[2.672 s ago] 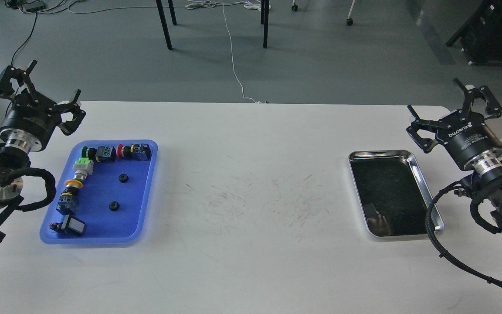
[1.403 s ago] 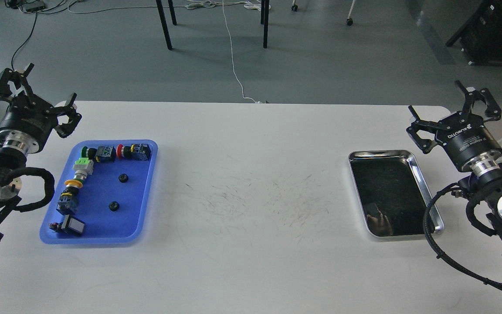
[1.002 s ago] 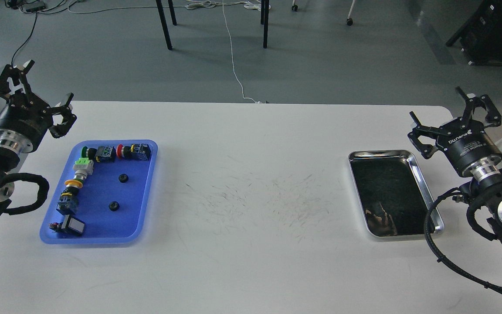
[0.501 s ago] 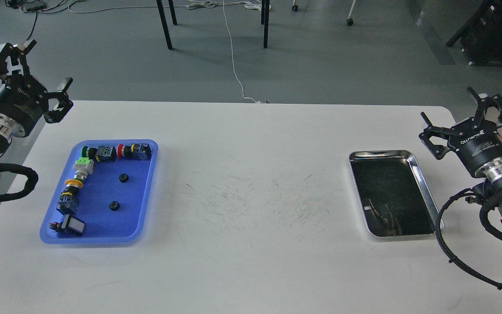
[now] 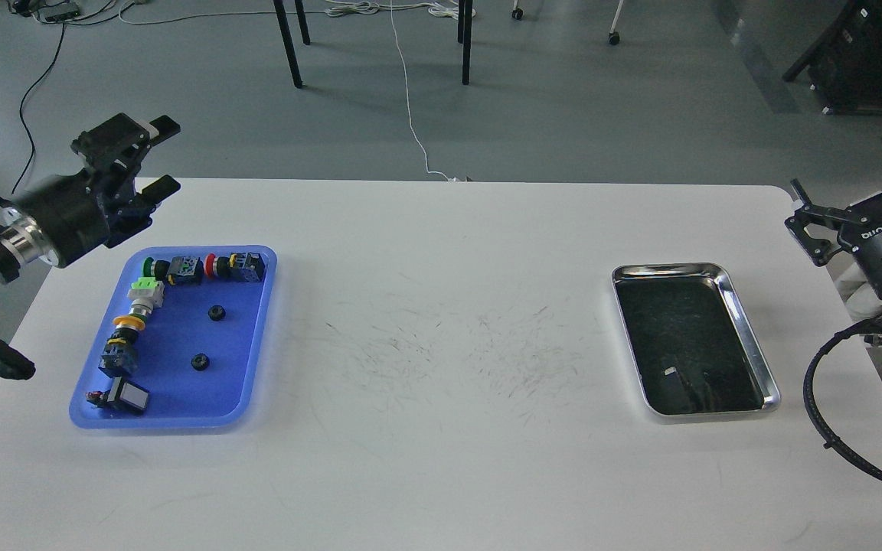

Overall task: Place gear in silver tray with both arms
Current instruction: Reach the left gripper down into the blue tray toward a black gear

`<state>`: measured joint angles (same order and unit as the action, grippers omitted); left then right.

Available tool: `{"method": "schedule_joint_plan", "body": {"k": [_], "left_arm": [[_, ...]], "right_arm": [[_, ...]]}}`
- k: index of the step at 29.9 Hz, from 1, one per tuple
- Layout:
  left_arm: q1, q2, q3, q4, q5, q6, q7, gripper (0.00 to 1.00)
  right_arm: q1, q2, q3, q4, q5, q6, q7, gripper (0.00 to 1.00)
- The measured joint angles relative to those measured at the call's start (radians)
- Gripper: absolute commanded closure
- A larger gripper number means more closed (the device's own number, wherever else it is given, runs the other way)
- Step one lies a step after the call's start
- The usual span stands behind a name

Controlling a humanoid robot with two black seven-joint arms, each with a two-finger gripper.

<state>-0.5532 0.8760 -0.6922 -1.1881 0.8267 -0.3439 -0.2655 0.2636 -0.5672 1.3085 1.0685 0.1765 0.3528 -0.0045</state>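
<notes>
Two small black gears [image 5: 216, 312] [image 5: 200, 361] lie in the blue plastic tray [image 5: 181, 417] at the left of the table. The silver tray [image 5: 671, 268] sits at the right, with nothing in it but a dark reflection. My left gripper [image 5: 161, 157] is open and empty; it hovers above the table's far left edge, just beyond the blue tray's far left corner, pointing right. My right gripper [image 5: 845, 170] is open and empty; it is held up off the table's right edge, to the right of the silver tray.
Several push-button switches [image 5: 204, 268] [image 5: 125, 337] line the far and left sides of the blue tray. A black cable loop [image 5: 831, 428] from the right arm hangs near the silver tray's right side. Table legs and cords lie on the floor beyond.
</notes>
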Motion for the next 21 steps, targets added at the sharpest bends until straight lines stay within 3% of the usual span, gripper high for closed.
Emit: {"method": "schedule_joint_plan", "body": {"k": [5,12,21], "left_arm": [[-0.008,0.003,0.091,-0.039,0.347,0.006,0.023,0.02],[-0.003,-0.003,0.107,-0.035,0.928,0.026,0.012,0.03],[-0.003,-0.035,0.175,0.02,1.069,0.079,0.01,0.06]], "right_arm": [[0.0,-0.001,-0.006,-0.006,-0.002,0.003,0.0,0.01],[0.008,-0.013,0.007,-0.022,-0.003,0.002,0.001,0.01],[0.011,-0.017,0.017,-0.02,-0.002,0.002,0.002,0.01]]}}
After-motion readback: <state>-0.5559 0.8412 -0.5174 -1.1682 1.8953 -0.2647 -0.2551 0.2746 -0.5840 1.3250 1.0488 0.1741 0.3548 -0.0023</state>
